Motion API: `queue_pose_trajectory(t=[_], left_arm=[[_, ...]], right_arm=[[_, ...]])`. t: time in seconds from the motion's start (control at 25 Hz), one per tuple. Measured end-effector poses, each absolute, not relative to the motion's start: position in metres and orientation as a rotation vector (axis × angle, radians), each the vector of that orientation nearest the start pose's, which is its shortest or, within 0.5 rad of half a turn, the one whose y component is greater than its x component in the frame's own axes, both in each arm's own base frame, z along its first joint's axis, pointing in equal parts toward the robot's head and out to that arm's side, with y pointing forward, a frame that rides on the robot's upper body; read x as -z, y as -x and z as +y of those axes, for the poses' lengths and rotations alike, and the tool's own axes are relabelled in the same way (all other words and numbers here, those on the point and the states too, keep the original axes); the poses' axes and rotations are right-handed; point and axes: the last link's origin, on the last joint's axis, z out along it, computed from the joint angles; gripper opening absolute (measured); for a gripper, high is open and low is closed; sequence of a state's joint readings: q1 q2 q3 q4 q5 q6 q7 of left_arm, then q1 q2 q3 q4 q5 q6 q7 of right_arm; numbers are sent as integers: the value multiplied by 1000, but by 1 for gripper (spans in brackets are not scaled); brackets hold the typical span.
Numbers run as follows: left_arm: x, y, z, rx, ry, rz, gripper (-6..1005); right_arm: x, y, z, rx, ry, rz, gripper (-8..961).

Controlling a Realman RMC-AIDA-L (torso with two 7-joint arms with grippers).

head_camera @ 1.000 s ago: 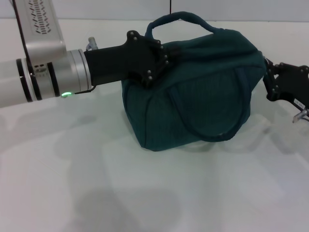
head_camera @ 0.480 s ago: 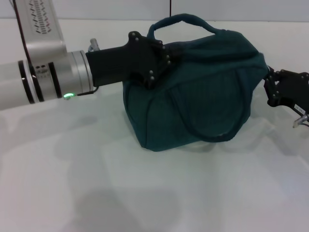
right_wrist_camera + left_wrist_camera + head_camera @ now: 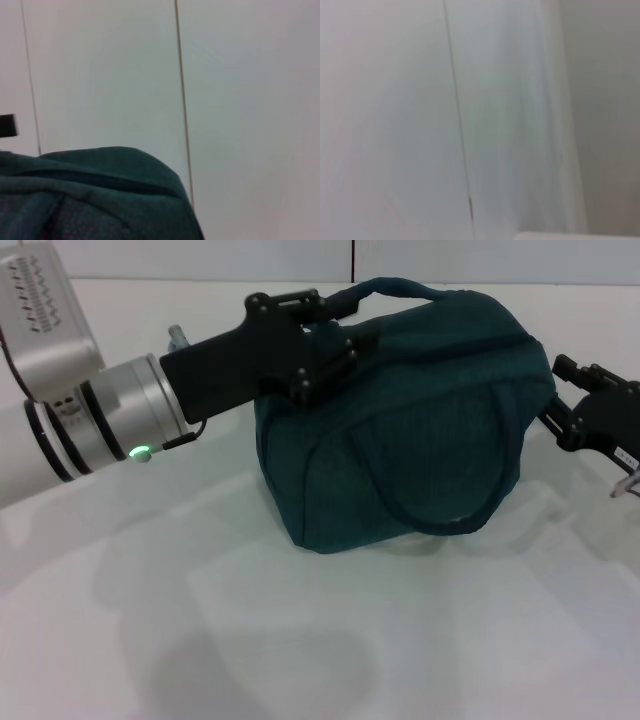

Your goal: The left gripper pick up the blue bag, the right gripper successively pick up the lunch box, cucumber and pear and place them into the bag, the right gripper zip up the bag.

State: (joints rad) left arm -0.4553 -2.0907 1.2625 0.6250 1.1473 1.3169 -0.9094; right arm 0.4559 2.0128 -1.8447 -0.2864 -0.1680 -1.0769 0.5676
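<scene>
While the blue bag (image 3: 400, 430) sits upright on the white table (image 3: 300, 640), the left gripper (image 3: 335, 325) reaches in against its upper left end, just under the root of the rear loop handle (image 3: 385, 287). Its black claw overlaps the fabric there, but whether the fingers are clamped on the cloth or merely pressed to it cannot be told, since the tips are hidden against the dark material. A green light (image 3: 143, 452) glows on the silver wrist behind the claw.

At the opposite end of the bag, the right gripper (image 3: 575, 410) lies just beside the upper right corner, touching or nearly touching the fabric; its finger state cannot be told either. The front handle (image 3: 440, 520) hangs in a loop down the side of the bag facing the robot, between the two claws.

The right wrist view looks over a rounded hump of the bag's cloth (image 3: 100, 195) toward a pale wall (image 3: 240, 100) with thin vertical seams. The left wrist view shows only that wall. The lunch box, cucumber and pear appear in no view.
</scene>
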Motion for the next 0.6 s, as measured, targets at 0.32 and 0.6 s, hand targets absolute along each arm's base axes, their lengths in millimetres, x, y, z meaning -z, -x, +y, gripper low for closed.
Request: queue_pose_trajectory(t=[0.32,0.6], left_arm=[[14,204,339,1144,2395,-198,470],[-3,204,310,1345,2396,-110,487]], right_arm=[[17,-291,314,-1009,2115,499,475],[-10,-279,279,-1301,2108,377,601]])
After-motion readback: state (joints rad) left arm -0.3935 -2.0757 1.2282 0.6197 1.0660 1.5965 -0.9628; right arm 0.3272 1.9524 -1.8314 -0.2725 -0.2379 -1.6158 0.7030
